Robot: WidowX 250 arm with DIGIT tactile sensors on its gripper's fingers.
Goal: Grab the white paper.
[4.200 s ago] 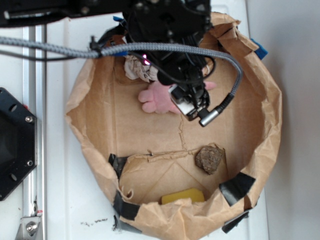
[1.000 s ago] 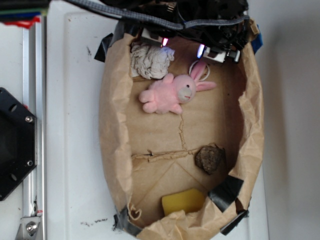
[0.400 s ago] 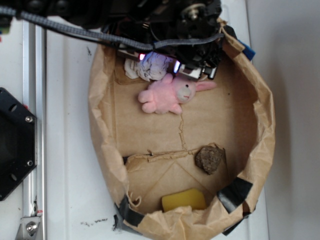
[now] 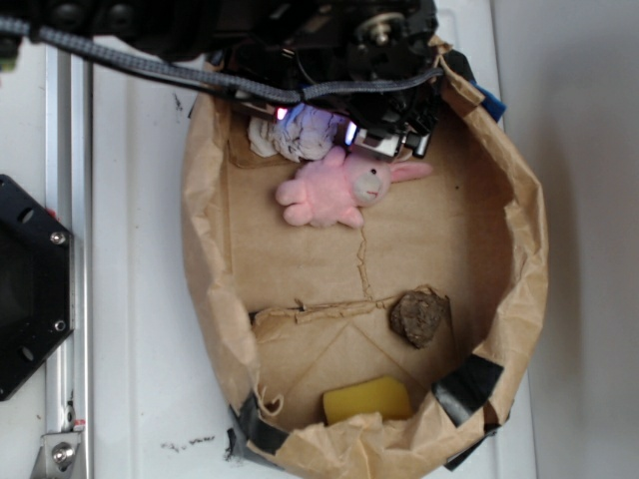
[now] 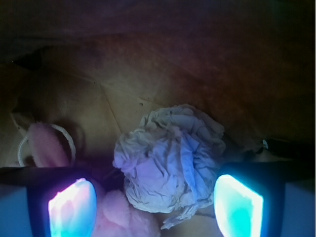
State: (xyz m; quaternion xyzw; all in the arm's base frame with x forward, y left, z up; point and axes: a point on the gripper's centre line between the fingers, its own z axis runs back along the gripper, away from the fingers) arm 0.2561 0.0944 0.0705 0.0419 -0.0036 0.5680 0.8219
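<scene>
Seen from the exterior view: a brown paper bag (image 4: 215, 249) laid open on a white table (image 4: 130, 299), with its rim rolled down; at the upper end of the bag, the white paper (image 4: 300, 135), crumpled into a ball and lying on the bag floor, partly covered by the black arm; just below and right of it, touching or almost touching, a pink plush bunny (image 4: 334, 192) lying on its back, ears toward the right; lower in the bag, well apart from both, a brown rough lump (image 4: 417, 317); near the bottom rim, a yellow sponge (image 4: 367, 398); black tape (image 4: 464, 384) on the lower corners of the bag. Seen from the wrist view: the gripper (image 5: 157, 205) with jaws spread apart, two glowing pads (image 5: 72, 206) at the bottom corners; the white paper (image 5: 170, 163) sitting between them, not yet clamped, nearer to the right pad, contact with it impossible to tell; one pink ear of the bunny (image 5: 47, 145) at the left, beside the left pad; the rest dark and hard to read.
</scene>
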